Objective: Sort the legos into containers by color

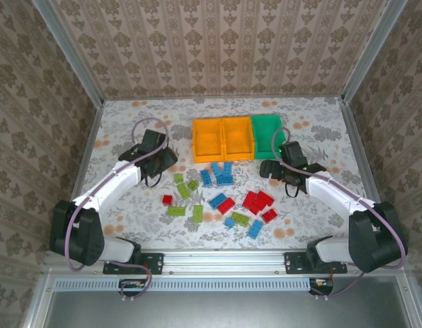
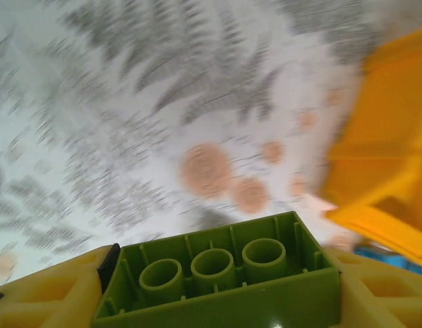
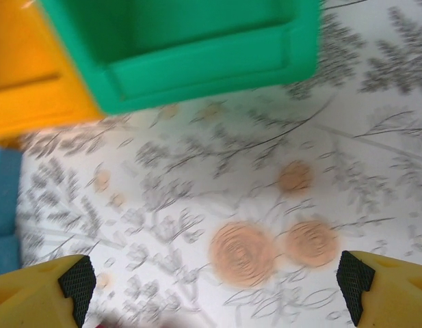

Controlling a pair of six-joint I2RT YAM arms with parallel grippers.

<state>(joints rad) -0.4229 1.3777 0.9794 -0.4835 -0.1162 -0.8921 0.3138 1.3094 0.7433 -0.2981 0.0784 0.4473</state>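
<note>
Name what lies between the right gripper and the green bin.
Nothing: in the right wrist view, bare flowered table separates the open right gripper from the green bin.

Your top camera looks steeply down from high, on the near side of the green bin [image 1: 268, 137], taking in the whole table [image 1: 122, 123]. Your right wrist camera points down close before that bin, which both share. Your left wrist camera rides low, well left of it.
</note>
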